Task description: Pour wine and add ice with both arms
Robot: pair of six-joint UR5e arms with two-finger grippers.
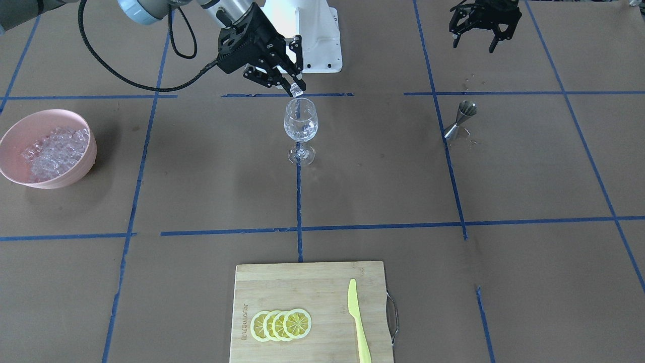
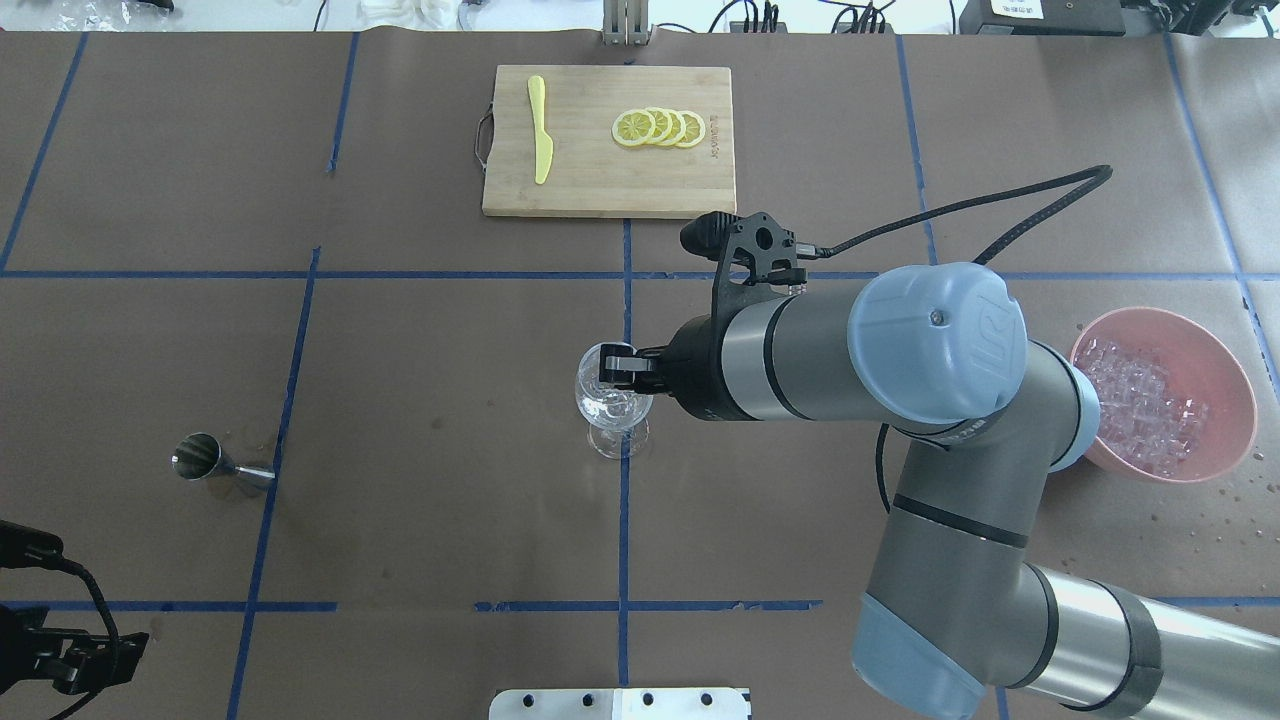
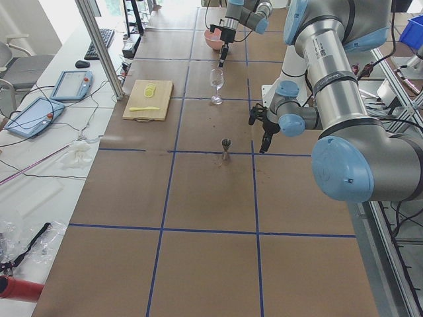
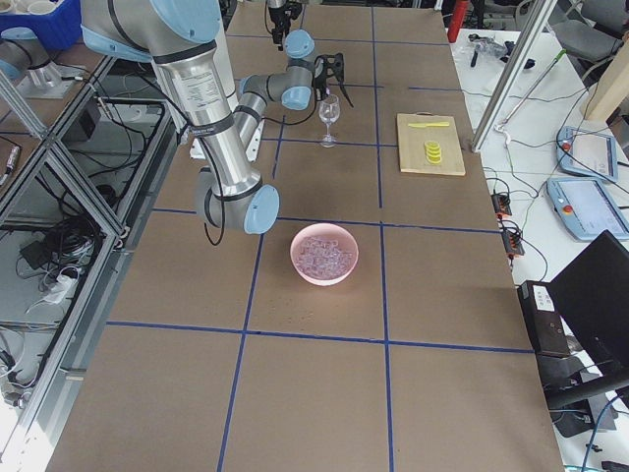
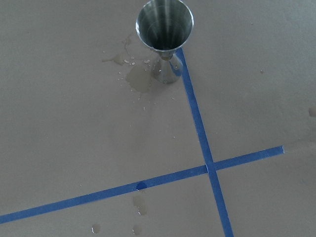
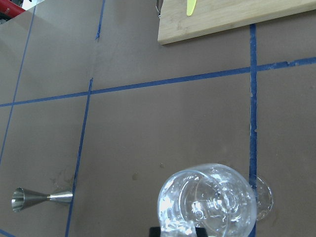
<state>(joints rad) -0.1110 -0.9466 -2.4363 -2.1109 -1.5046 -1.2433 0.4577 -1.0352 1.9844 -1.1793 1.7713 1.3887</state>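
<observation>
While the right gripper (image 1: 295, 85) hangs just above the wine glass (image 1: 300, 121), jaws clamped on one ice cube (image 1: 297, 92), the ice-adding step looks to be in hand. Likely next move: centre over the rim, part the jaws, let the cube drop. The ice heap (image 1: 53, 151) sits in the pink bowl (image 1: 80, 169), well apart. The left gripper (image 1: 474, 43) hangs spread and empty near the jigger (image 1: 461, 120). Glass contents hard to make out: glitter only, wine unconfirmed.

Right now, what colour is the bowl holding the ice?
Pale pink bowl; it shows best in the exterior front-facing view.
</observation>
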